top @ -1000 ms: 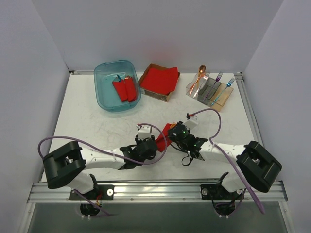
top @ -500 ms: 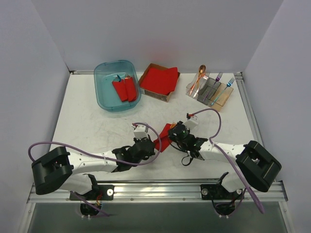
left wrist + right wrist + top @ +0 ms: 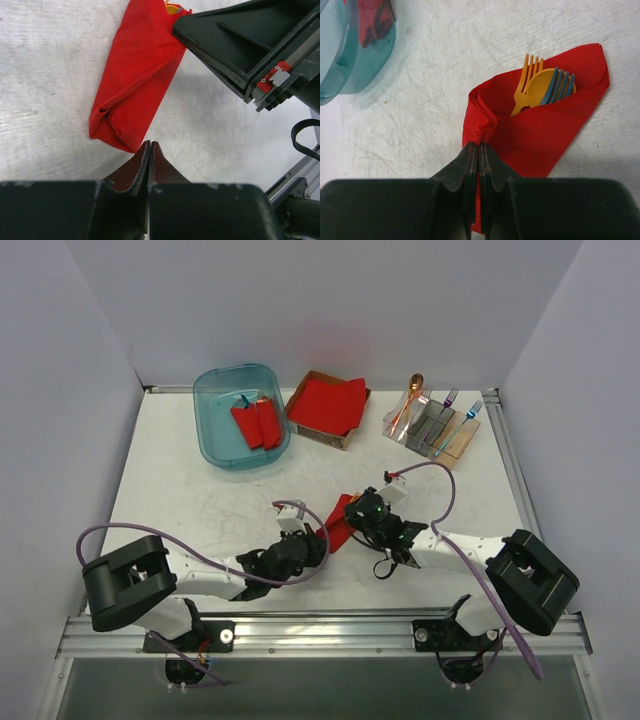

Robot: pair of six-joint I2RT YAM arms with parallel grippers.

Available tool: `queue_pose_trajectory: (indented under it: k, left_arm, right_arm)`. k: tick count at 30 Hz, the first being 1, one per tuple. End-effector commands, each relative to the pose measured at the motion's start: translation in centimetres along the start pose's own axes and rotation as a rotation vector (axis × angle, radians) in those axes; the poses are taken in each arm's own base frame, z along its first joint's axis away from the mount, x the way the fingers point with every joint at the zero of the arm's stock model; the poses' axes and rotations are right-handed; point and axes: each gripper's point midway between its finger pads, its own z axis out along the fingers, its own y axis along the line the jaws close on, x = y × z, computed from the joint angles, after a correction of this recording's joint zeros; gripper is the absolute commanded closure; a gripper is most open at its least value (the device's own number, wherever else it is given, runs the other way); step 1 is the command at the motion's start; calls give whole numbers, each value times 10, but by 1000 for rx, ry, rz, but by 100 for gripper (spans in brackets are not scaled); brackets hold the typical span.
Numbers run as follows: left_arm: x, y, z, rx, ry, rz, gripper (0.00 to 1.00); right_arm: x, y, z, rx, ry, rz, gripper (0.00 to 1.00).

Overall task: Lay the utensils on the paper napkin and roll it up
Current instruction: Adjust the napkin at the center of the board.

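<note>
- A thin bright red paper napkin lies on the white table near the arms, folded into a loose wrap between the two grippers
- Glossy plastic cutlery sits inside it; an orange fork, an orange-yellow spoon and a blue fork poke their heads out of the open end
- The right gripper has its jaws pinched tight on the napkin's folded side edge
- The left gripper has its jaws pressed together on nothing, the tips just beside the napkin's closed end
- The step looks like tightening the roll: the pinch should stay low and turn the fold over the cutlery towards the loose flap, while the left tips steady the closed end so the thin paper neither tears nor slides
- At the back, a see-through teal plastic tub holds two short red rolled bundles
- Beside it, a brown cardboard box carries a thick stack of red napkins
- Further right, a clear plastic organiser holds an orange spoon, a purple fork and a blue fork
</note>
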Motion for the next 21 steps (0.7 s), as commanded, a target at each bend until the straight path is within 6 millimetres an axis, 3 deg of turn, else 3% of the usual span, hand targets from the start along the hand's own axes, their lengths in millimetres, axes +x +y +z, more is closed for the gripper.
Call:
queue_pose_trajectory:
  k: [1, 18, 21]
  left_arm:
    - [-9, -26, 7, 102, -39, -58, 98]
    - [-6, -20, 42, 101, -90, -29, 98]
    - [-4, -11, 46, 66, -78, -33, 98]
  right_arm:
    - [-18, 23, -2, -49, -42, 37, 100]
    - [-13, 18, -2, -42, -27, 30, 100]
    - [-12, 16, -2, -39, -27, 29, 100]
